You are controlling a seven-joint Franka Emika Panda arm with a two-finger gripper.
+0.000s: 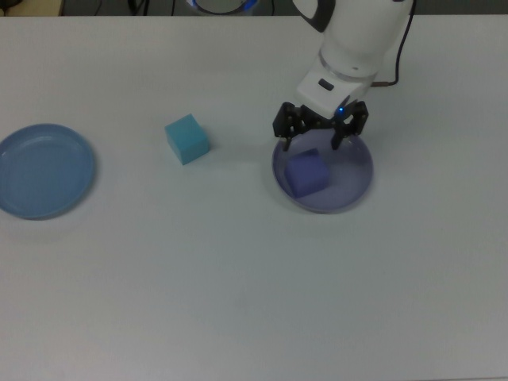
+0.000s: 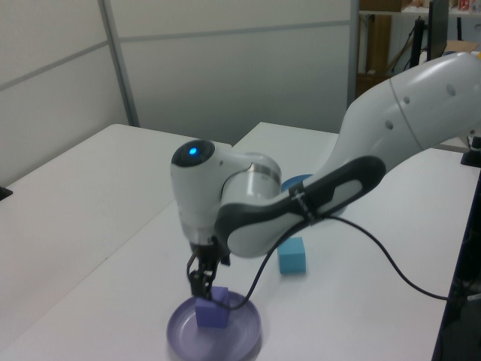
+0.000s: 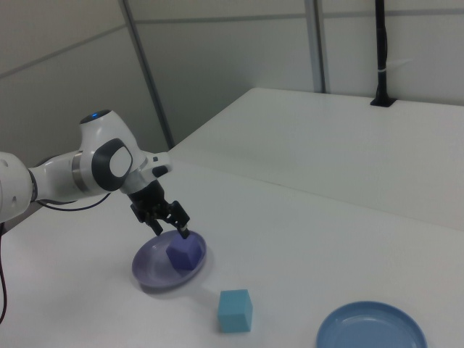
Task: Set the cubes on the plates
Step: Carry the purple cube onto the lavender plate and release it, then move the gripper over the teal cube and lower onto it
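My claw (image 1: pixel 316 136): fingers spread apart and holding nothing; it hangs just above the purple-blue cube, at the upper edge of the lavender plate in the top view, right of the frame's centre. In the left view it shows at lower centre (image 2: pixel 201 280), in the right view at left of centre (image 3: pixel 168 222).
Purple-blue cube (image 1: pixel 306 174): resting inside the lavender plate, toward the plate's left half in the top view; free of my fingers. Also seen at the bottom of the left view (image 2: pixel 212 310) and at lower left of the right view (image 3: pixel 183 254).
Lavender plate (image 1: pixel 352 176): flat on the surface, right of centre in the top view; bottom centre of the left view (image 2: pixel 244 331); lower left of the right view (image 3: pixel 148 267).
Light cyan cube (image 1: pixel 187 138): sitting on the bare surface, on no plate, left of the lavender plate and well apart from it in the top view; lower middle of the left view (image 2: pixel 291 255); bottom centre of the right view (image 3: pixel 235 310).
Light blue plate (image 1: pixel 44 170): at the far left edge of the top view, nothing on it, well apart from the light cyan cube; bottom right corner of the right view (image 3: pixel 371 330). In the left view my arm hides most of it.
Surface (image 1: pixel 238 286): white, carrying both plates and the loose cube.
My arm (image 2: pixel 316 195): white with dark joints, reaching in from the top of the top view and from the right side of the left view.
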